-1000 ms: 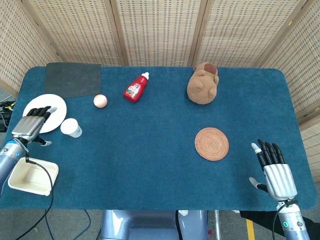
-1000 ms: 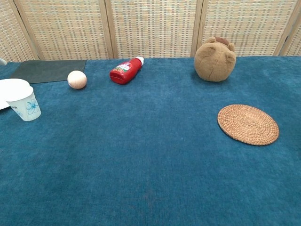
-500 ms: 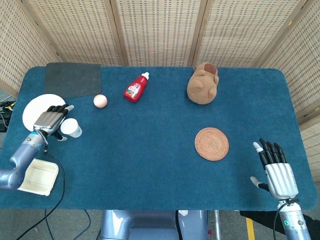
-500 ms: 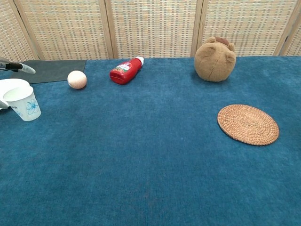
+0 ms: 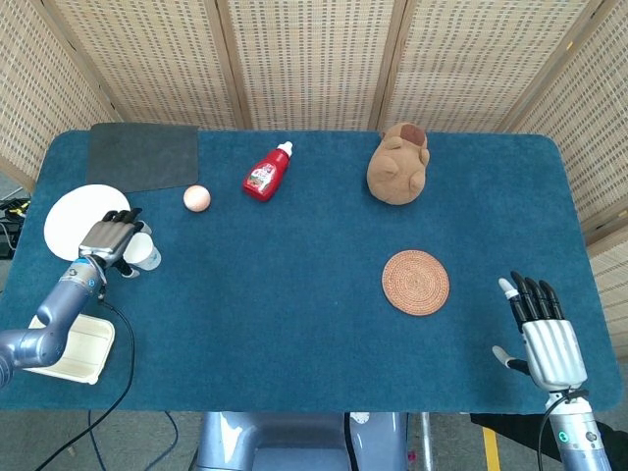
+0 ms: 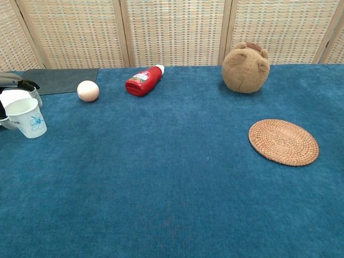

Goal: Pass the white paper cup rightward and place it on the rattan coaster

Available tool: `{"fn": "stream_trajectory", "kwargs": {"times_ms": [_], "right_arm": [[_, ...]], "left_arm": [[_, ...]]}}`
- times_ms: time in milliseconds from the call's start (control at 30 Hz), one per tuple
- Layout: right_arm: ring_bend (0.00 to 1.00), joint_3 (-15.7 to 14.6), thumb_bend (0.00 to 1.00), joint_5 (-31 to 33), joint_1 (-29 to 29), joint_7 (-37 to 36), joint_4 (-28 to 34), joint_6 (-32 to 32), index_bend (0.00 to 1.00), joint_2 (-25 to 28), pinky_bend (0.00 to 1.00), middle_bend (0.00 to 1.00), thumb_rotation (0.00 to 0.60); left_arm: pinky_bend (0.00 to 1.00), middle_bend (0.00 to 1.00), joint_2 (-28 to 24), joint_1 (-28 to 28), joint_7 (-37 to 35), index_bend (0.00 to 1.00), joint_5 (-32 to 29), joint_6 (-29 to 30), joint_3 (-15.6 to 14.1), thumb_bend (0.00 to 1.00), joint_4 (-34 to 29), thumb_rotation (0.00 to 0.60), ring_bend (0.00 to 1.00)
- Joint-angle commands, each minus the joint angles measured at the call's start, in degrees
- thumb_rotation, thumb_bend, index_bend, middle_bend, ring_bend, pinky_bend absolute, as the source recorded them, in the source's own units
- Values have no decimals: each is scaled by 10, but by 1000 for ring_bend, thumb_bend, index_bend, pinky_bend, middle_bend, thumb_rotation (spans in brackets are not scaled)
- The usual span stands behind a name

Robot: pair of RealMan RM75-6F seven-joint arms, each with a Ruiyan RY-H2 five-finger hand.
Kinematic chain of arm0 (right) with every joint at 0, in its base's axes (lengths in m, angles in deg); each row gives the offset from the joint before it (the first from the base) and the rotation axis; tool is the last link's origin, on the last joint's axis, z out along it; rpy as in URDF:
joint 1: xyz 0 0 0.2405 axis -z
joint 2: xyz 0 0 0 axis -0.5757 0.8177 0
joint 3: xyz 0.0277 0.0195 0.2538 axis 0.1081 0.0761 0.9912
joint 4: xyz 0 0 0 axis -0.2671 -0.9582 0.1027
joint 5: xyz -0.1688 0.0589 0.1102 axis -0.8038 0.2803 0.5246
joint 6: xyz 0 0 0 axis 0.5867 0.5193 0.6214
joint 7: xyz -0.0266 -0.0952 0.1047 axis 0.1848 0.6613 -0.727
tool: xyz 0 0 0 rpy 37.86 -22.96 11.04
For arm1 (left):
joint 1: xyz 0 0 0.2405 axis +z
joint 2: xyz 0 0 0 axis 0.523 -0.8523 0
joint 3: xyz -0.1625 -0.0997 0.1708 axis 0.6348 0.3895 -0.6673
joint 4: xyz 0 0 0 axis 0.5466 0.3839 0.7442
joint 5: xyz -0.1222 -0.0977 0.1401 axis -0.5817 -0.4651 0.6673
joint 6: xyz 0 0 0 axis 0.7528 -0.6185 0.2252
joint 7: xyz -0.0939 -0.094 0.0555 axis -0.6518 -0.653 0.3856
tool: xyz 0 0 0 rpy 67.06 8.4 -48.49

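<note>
The white paper cup [image 5: 147,254] [image 6: 27,118], printed with a blue flower, stands upright on the blue cloth at the far left. My left hand [image 5: 106,238] [image 6: 15,86] is against its left side, fingers curled round the back of the rim and thumb at its near left side. The rattan coaster [image 5: 415,282] [image 6: 283,142] lies bare, right of centre. Near the front right corner, my right hand [image 5: 545,334] rests open with its fingers straight, far from the coaster; the chest view does not show it.
A white plate [image 5: 69,211] lies just behind the cup and a white tray [image 5: 69,343] at the front left. A peach ball [image 5: 196,198], a red bottle [image 5: 267,174] on its side, a brown plush toy [image 5: 397,164] and a dark mat [image 5: 142,155] sit along the back.
My left hand came right and down off the plate to the cup, and its fingers went from straight to curled round it. The cup and my right hand have stayed put.
</note>
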Motion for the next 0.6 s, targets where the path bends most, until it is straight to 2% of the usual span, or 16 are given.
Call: {"fn": "stream_trajectory", "kwargs": {"times_ms": [33, 300, 600], "right_arm": [[0, 0, 15, 1, 0, -1, 0, 0, 0, 0, 0, 0, 600], [0, 1, 16, 0, 1, -4, 0, 3, 0, 1, 0, 0, 600], [0, 0, 16, -1, 1, -5, 2, 4, 0, 2, 0, 0, 600]], "left_arm": [[0, 0, 3, -3, 6, 288, -6, 4, -4, 153, -1, 600, 0], [0, 0, -2, -4, 18, 351, -21, 11, -14, 293, -9, 600, 0], [0, 0, -11, -1, 19, 364, -25, 21, -20, 315, -20, 600, 0]]}}
